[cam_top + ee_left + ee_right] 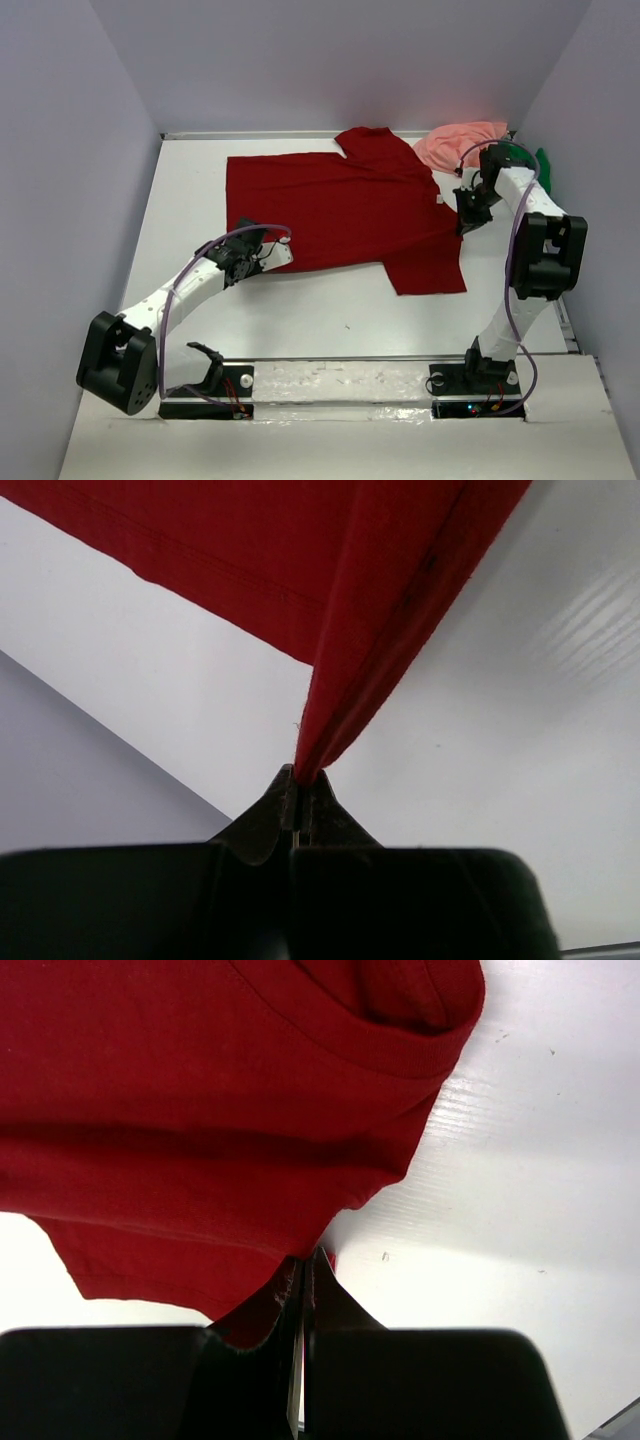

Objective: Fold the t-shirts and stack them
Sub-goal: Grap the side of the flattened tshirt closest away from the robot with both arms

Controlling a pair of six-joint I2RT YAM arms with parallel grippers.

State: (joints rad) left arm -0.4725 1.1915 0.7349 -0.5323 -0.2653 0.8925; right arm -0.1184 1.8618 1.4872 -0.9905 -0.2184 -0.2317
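Wide bare table (320, 320) out front between the arm bases, plenty of room to sweep through. Another open strip runs up along the left wall (70, 180). The dark red t-shirt (350, 205) covers the middle, the left gripper (265, 250) pinching its near corner and the right gripper (468, 212) nipping its right edge. The far right corner is crowded: the salmon pink t-shirt (458, 143), the green t-shirt (542, 168) and the right arm (545, 250) all sit close to the right wall (610, 150).

You have a red shirt (340, 205) of matt knit cloth with stitched hems. Pink shirt (455, 145), far right corner: soft matt cloth. Table (320, 310): white, smooth, faintly glossy, finely ribbed. Left gripper (300, 785): matt black plastic.
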